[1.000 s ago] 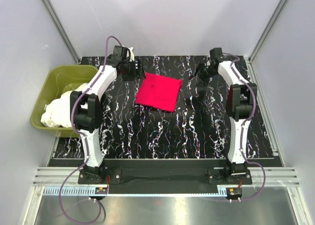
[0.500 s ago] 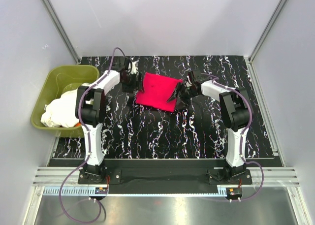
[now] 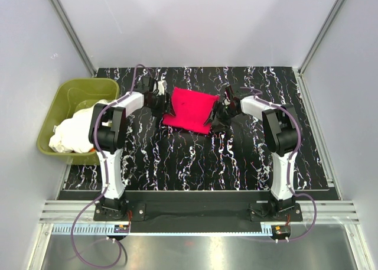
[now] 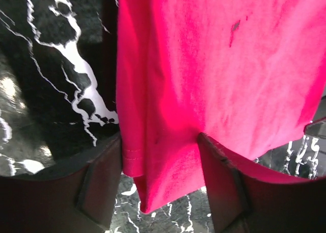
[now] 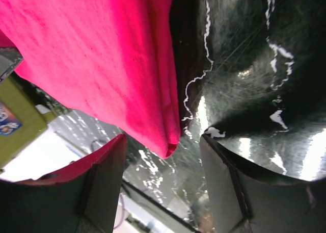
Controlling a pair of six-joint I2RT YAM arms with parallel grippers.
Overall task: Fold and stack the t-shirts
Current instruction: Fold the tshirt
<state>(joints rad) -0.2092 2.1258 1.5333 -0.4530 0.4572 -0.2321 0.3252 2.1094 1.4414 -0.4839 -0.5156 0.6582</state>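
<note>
2 arms stretched forward, left pincer [image 3: 166, 109] and right pincer [image 3: 217, 114] low, jaws spread

A green tub [image 3: 74, 90] sits by the left edge of a black table [image 3: 195, 158] with white squiggly lines all over it. Plain pale walls [image 3: 195, 22] stand around the table, and a shiny metal sheet [image 3: 195, 249] lies at the front.

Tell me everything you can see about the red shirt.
The red shirt is bright crimson soft cloth, folded into a rough rectangle. It lies flat and slightly skewed on the table, towards the far side. A stitched hem shows at one edge, and there is a small dark speck on top. The open left gripper straddles its left edge and the open right gripper its right corner; whether the fingers press the cloth is unclear.
</note>
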